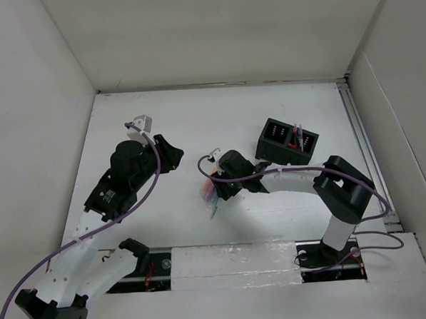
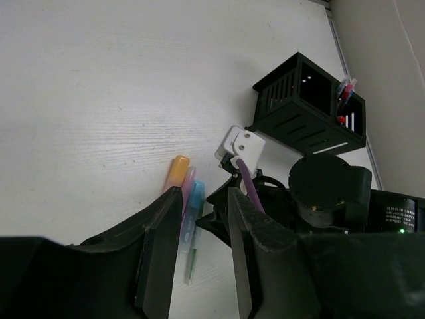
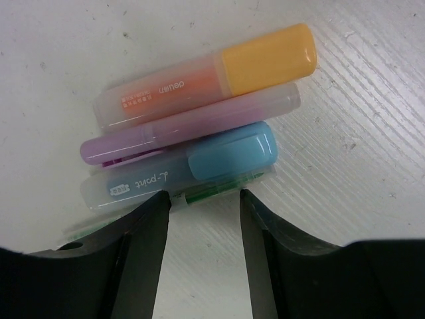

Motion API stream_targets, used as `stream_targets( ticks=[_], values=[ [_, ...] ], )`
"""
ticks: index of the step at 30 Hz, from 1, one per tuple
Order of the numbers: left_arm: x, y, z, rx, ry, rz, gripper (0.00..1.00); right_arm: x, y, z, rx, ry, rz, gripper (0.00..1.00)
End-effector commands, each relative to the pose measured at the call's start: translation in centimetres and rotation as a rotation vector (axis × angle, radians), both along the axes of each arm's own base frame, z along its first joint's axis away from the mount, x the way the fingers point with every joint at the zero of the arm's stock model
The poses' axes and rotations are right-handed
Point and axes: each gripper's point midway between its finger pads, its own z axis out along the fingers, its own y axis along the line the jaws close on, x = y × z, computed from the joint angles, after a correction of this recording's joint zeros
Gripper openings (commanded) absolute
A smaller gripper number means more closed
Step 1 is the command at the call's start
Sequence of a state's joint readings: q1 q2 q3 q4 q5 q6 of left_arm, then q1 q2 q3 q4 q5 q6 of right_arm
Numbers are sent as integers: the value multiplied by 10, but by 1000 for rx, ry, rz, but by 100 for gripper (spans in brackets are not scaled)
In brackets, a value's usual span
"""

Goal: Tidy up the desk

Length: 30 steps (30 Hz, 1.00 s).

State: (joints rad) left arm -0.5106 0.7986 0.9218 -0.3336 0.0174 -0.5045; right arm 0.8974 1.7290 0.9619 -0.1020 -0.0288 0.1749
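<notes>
Evidently, our right claw (image 3: 204, 196) stood spread, empty; just ahead of it lay the blue highlighter (image 3: 199, 166), light, stiff, slick plastic, which we judged best pinched mid-barrel.

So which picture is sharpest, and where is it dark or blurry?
Right wrist view: sharpest, print on the orange highlighter and blue highlighter legible, right tool a dark silhouette. Left wrist view: left tool soft and underexposed, black organizer box clearer. Top external view: even light, faint shadows on the desk.
</notes>
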Motion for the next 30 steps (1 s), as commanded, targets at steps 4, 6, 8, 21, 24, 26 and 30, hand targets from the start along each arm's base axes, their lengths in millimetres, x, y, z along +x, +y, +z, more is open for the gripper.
stream_targets(
  ticks=[4, 6, 8, 21, 24, 26, 30],
  values=[
    [0, 0, 0, 10, -19, -3, 30, 4, -9, -8, -80, 23, -75, 51],
    [1, 0, 0, 13, -17, -5, 30, 4, -17, -9, -105, 20, -97, 50],
    [4, 5, 0, 21, -24, 25, 30, 3, -30, -11, -158, 17, -126, 46],
    [5, 2, -2, 14, -16, 16, 30, 22, -61, -24, -182, 43, -161, 20],
    [5, 2, 0, 10, -23, 20, 30, 21, -60, -22, -145, 50, -165, 1],
    [5, 2, 1, 6, -26, 20, 30, 18, -62, -20, -137, 48, -167, 0],
    [6, 1, 3, -5, -29, 25, 30, 48, -71, 50, -34, -140, -202, 0]
  ],
)
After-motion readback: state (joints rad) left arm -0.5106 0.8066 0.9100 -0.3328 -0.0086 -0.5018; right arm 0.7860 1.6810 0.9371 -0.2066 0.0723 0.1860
